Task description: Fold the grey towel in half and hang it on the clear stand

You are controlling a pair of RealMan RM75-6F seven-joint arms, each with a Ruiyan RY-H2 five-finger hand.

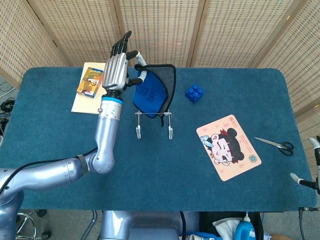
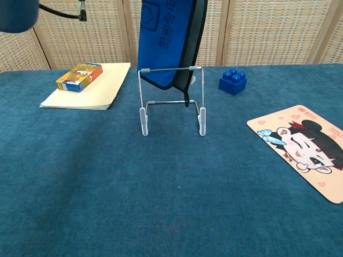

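Dark printed characters on the blue towel (image 2: 161, 43), too unclear to read, small box (image 2: 79, 76) print illegible

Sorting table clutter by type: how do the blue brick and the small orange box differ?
The blue brick is plain blue with studs on top and sits directly on the table; the small orange box is flat-topped, printed, and lies on a cream folder. Both are small and untouched by any hand.

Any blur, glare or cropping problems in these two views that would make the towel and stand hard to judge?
Head view: sharp and evenly lit, no glare; the left hand holds the towel over the stand; the right hand is cut by the frame edge. Chest view: a dark, blurred shape fills the top-left corner; the towel's top is cropped, so the grip is unseen; the thin stand stays clear.
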